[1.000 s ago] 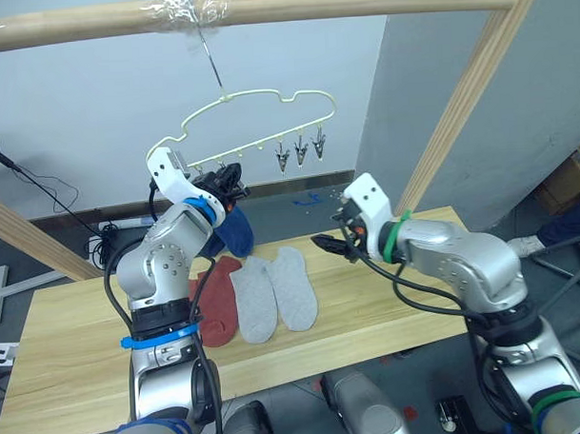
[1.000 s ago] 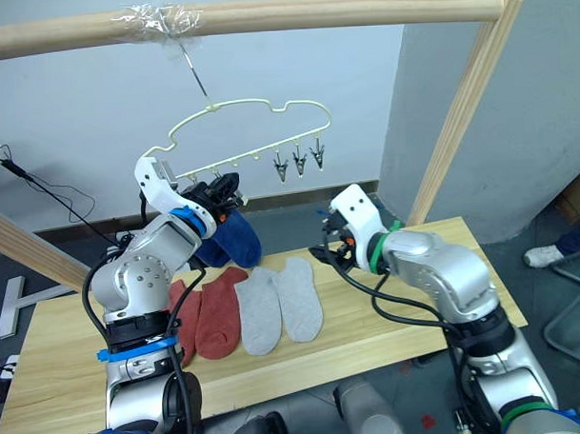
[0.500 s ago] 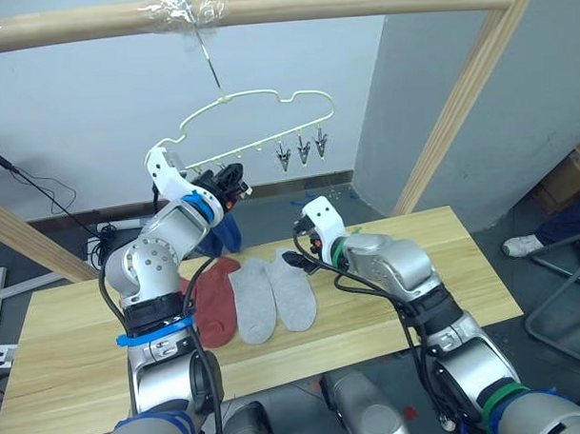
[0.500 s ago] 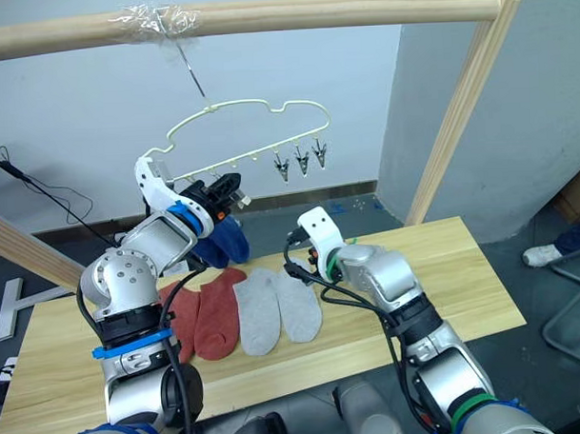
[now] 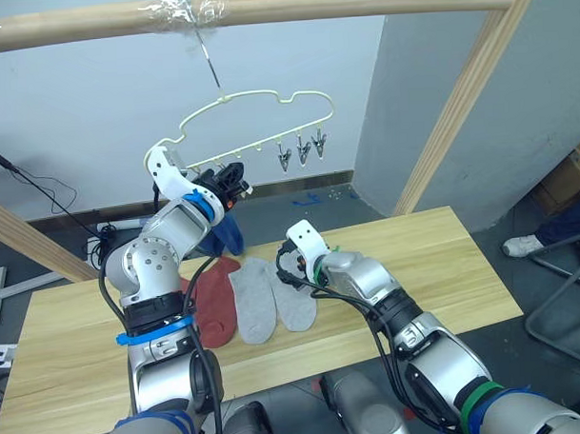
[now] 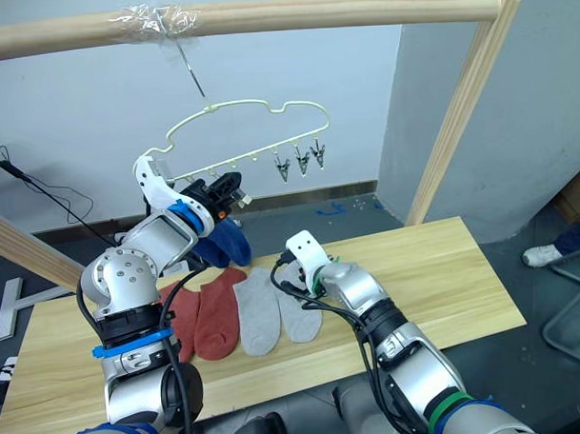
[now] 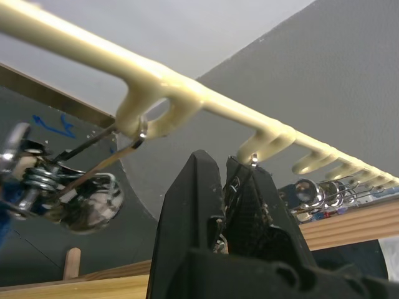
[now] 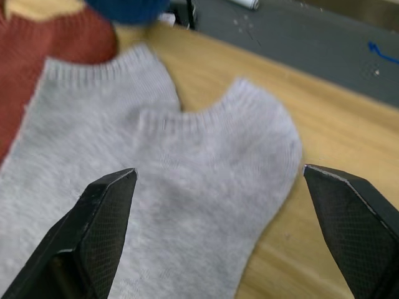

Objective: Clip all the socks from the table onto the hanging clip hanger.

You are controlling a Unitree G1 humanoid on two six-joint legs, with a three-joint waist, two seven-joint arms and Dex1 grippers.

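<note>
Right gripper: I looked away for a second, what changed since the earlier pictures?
The right gripper swung in from the table's right side and now hovers open over the grey socks. The left gripper stayed at the clip hanger; the socks lie unmoved.

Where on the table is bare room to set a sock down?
Bare wood lies on the table's right end, past the right claw, and on its left end, left of the red socks. The middle is crowded: grey socks lie beside the red.
</note>
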